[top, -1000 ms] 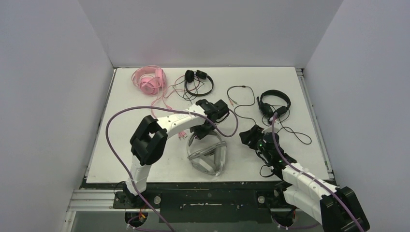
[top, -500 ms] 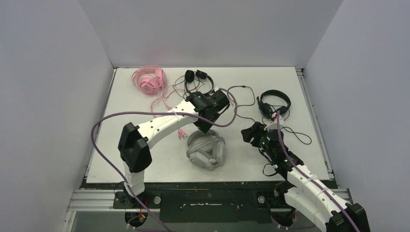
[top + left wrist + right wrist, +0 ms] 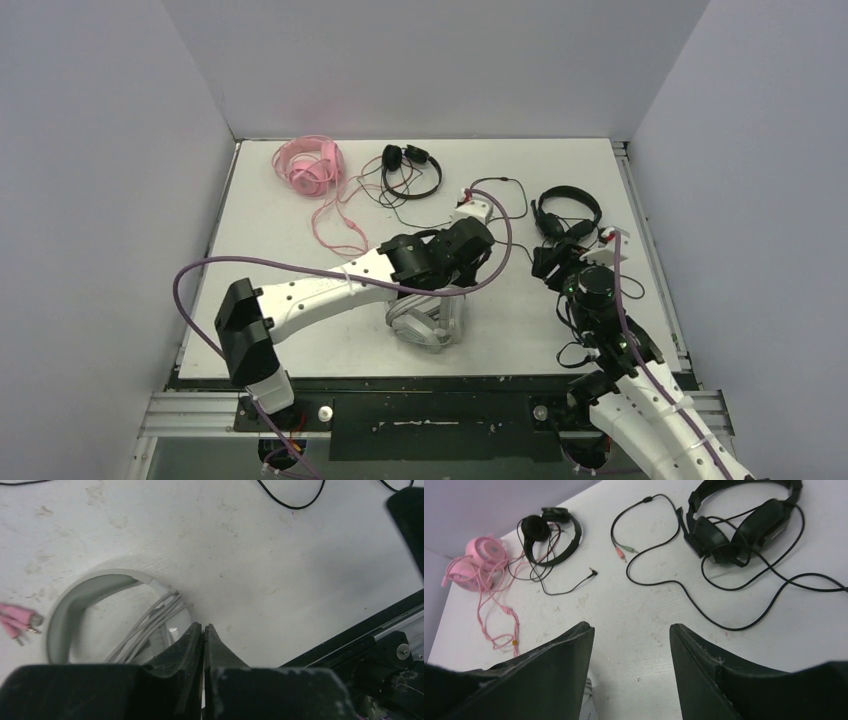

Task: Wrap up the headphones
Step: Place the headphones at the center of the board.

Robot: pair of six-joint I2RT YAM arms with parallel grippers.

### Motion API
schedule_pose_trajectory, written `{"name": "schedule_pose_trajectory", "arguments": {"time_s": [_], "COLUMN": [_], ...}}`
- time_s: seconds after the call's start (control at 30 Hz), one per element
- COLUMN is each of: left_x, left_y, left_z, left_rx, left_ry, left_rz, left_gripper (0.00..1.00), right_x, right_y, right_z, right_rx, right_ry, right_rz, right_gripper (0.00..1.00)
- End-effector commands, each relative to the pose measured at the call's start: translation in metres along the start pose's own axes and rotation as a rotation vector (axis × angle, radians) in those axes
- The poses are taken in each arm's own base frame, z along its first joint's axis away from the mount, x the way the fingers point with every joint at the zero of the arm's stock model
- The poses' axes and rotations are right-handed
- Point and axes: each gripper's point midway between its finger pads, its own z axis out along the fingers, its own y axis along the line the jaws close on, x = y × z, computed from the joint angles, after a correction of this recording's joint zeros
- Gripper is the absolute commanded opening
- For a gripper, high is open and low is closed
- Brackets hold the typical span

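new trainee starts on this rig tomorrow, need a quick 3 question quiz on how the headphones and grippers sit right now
1. True or false: the left gripper is shut.
2. The pink headset lies: A) near the far left corner, B) under the left arm, C) at the near edge.
3. Fill in: the right gripper stands ___, holding nothing.

Key: 1 true; 2 A; 3 open.

Bare white tabletop lies ahead of my right gripper; thin black cable loops cross it beyond. My white left arm bars the middle.
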Motion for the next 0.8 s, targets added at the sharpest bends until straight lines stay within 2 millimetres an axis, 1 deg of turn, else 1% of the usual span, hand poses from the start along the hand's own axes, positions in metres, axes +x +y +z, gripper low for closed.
{"name": "schedule_pose_trajectory", "arguments": {"time_s": [0.0, 0.07, 0.2, 0.27, 0.37, 0.47, 0.53, 0.6, 0.67, 0.77], "left_x": [0.004, 0.017, 0.04, 0.052, 0.072, 0.09, 0.102, 0.113, 0.122, 0.13], "left_y": [-0.048, -0.054, -0.058, -0.052, -0.04, -0.022, -0.007, 0.011, 0.029, 0.055], "left_z": [0.04, 0.058, 0.089, 0.1, 0.107, 0.108, 0.104, 0.098, 0.091, 0.074], "left_rx": [0.174, 0.182, 0.149, 0.11, 0.052, -0.029, -0.101, -0.173, -0.215, -0.252], "left_ry": [-0.016, 0.015, 0.068, 0.097, 0.146, 0.178, 0.192, 0.214, 0.241, 0.25], "left_rz": [-0.187, -0.189, -0.183, -0.189, -0.172, -0.114, -0.021, 0.066, 0.158, 0.278], "left_gripper": [0.01, 0.02, 0.08, 0.15, 0.28, 0.29, 0.3, 0.35, 0.42, 0.46], "right_x": [-0.035, -0.041, -0.043, -0.043, -0.042, -0.041, -0.04, -0.04, -0.04, -0.04], "right_y": [-0.015, -0.014, -0.013, -0.014, -0.015, -0.015, -0.014, -0.012, -0.011, -0.007], "right_z": [-0.016, -0.019, -0.022, -0.022, -0.023, -0.023, -0.022, -0.021, -0.02, -0.018], "right_rx": [0.107, 0.107, 0.105, 0.105, 0.107, 0.102, 0.095, 0.089, 0.084, 0.073], "right_ry": [-0.102, -0.113, -0.11, -0.108, -0.108, -0.11, -0.11, -0.107, -0.105, -0.101], "right_rz": [-0.005, -0.009, -0.013, -0.012, -0.012, -0.01, -0.007, -0.006, -0.007, -0.012], "right_gripper": [0.57, 0.57, 0.57, 0.58, 0.58, 0.58, 0.58, 0.58, 0.58, 0.59]}}
